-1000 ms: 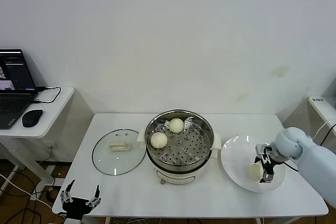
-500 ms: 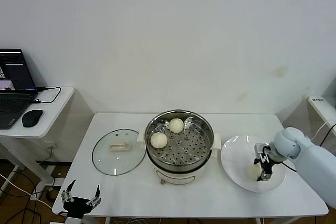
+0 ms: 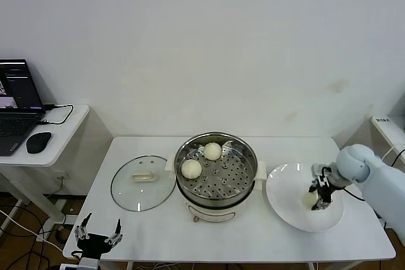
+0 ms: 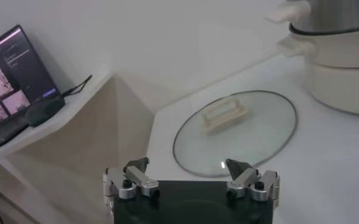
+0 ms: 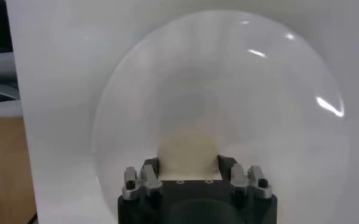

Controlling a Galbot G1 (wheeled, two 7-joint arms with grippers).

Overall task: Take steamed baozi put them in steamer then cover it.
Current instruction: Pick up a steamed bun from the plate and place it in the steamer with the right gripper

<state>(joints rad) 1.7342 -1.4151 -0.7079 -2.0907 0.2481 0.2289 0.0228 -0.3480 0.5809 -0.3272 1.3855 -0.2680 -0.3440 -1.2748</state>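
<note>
The steamed baozi number 3 in view: 2 small round cream-white buns (image 3: 192,168) (image 3: 212,151) sit on the perforated steel tray inside the round shiny stainless-steel steamer (image 3: 218,202) with its cream-white base, at the middle of the white table (image 3: 158,232). The bun at the rim nearer the robot's left lies just apart from the one toward the back. The 3rd cream-white bun (image 3: 309,201) (image 5: 188,151) is over the flat white plate (image 3: 285,207) on the steamer's right side; whether it rests on the plate or is raised off it cannot be told.

The right gripper (image 3: 320,202) (image 5: 188,165) is down at that bun, its dark fingers (image 5: 150,167) standing on either side of it and pinching it, as the right wrist view shows with the bun filling the space between them.

The round clear glass cover (image 3: 143,183) (image 4: 235,130) with a metal rim and cream rectangular handle lies flat on the table to the steamer's left, just beside it and apart from the pot.

The left gripper (image 3: 97,237) (image 4: 190,176) hangs parked off the table's near left corner, its fingers spread wide with nothing between them.

On a side table at far left sit an open laptop (image 3: 16,102) and a black mouse (image 3: 38,142).
</note>
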